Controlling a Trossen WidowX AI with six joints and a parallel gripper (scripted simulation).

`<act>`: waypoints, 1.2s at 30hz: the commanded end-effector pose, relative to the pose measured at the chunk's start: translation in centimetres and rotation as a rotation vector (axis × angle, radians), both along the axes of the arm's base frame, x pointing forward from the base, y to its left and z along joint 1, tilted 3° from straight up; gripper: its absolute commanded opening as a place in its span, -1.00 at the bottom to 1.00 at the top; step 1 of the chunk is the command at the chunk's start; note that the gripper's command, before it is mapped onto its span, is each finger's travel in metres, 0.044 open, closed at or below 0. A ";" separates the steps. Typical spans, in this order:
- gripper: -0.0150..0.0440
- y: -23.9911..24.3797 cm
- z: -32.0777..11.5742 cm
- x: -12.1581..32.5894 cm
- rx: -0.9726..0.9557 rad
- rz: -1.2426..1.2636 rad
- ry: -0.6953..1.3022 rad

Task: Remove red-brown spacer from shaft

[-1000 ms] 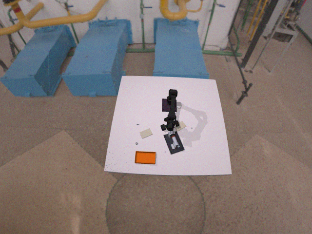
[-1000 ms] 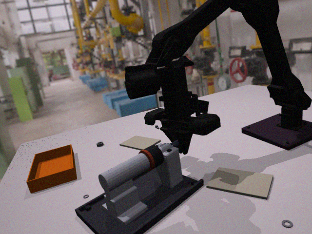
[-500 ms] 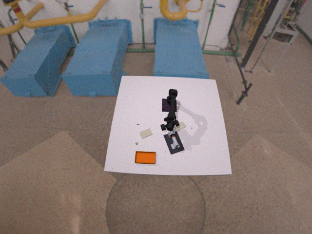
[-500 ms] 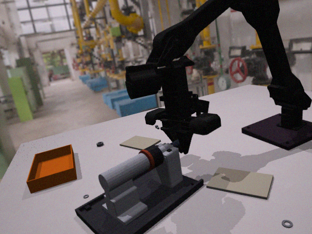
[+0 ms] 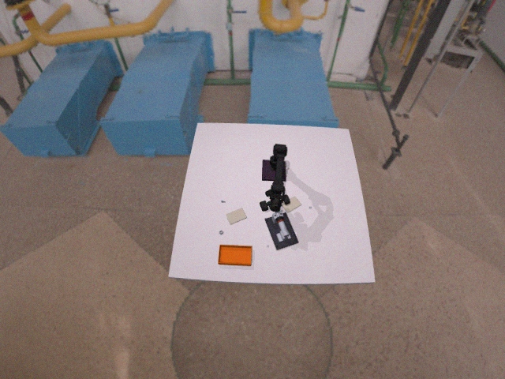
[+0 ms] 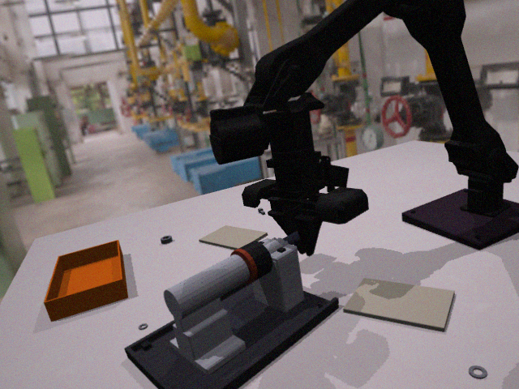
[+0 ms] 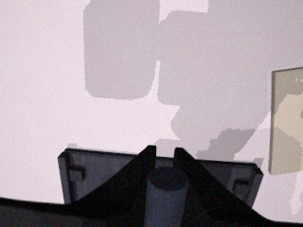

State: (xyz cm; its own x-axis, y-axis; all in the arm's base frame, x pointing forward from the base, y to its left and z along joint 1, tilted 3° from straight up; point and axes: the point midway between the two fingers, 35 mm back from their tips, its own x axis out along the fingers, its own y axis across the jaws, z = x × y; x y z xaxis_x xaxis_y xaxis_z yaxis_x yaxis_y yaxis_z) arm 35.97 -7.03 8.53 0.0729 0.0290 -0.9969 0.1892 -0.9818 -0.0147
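Note:
My gripper (image 5: 278, 211) (image 6: 307, 250) (image 7: 165, 154) is shut on the grey-blue end of the shaft (image 6: 292, 237) (image 7: 166, 203), at the outer side of a slim upright support (image 6: 289, 276). The big light grey housing block (image 6: 209, 281) (image 5: 283, 231) has a round barrel on a stepped foot. The red-brown spacer (image 6: 252, 268) (image 5: 280, 220) is still up in line with the barrel, between its end and a black spacer (image 6: 262, 257) beside the support. Any gap at the barrel is too small to tell. The shaft inside the spacers is hidden.
The assembly stands on a dark base plate (image 6: 293, 329) (image 5: 272, 232) (image 7: 104, 163). An orange tray (image 5: 235, 255) (image 6: 87, 276) and two beige plates (image 6: 232, 237) (image 6: 398, 303) lie around it. Loose small parts include a grey washer (image 6: 471, 370) and a dark ring (image 6: 166, 241).

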 end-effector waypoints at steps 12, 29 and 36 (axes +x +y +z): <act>-0.49 0.0 0.0 -0.2 -0.001 0.004 0.001; -0.49 -0.1 0.0 -0.4 -0.001 0.004 0.001; -0.49 -0.1 0.0 -0.4 0.000 0.000 0.001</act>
